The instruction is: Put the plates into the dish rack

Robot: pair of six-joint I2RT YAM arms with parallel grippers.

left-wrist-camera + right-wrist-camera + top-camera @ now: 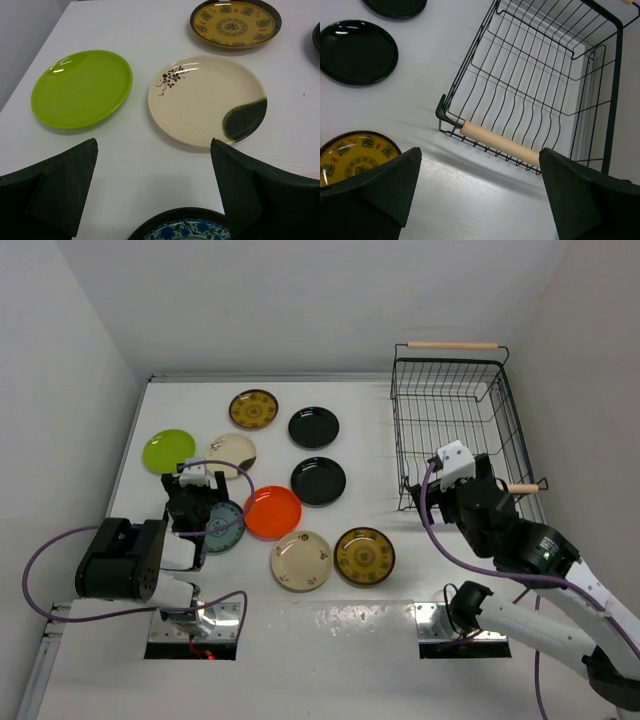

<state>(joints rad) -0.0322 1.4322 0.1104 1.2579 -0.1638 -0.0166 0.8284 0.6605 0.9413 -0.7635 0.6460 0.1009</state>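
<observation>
The top view gives the whole spread: nine plates flat on the table [365, 455], and the rack [450, 410] standing at the far right, apart from all of them, with its far handle [452, 344] seen whole only from here. At the back are the lime plate [168, 451], far cream plate [232, 455], far gold plate [253, 409] and far black plate [313, 427]. Nearer in are the near black plate [318, 481], orange plate [272, 512], near cream plate [301, 560] and near gold plate [364, 555]. The teal plate [225, 530] sits half hidden under the left gripper [154, 150]. Only the left wrist view brings out the detail: a dark flower sprig and a dark green patch on the far cream plate, a gloss on the lime one, and blue flowers on the teal plate right below the fingers [60, 190]. That left gripper is spread wide with nothing in it, hanging over the teal plate's far edge. The right wrist view alone has the rack close up: black wire, kinked wires along the floor, and a pale wooden near handle [500, 144] on the rim. The right gripper [480, 152] is also spread wide and holds nothing, hovering just short of that handle, with both black plates and the near gold plate to its left.
</observation>
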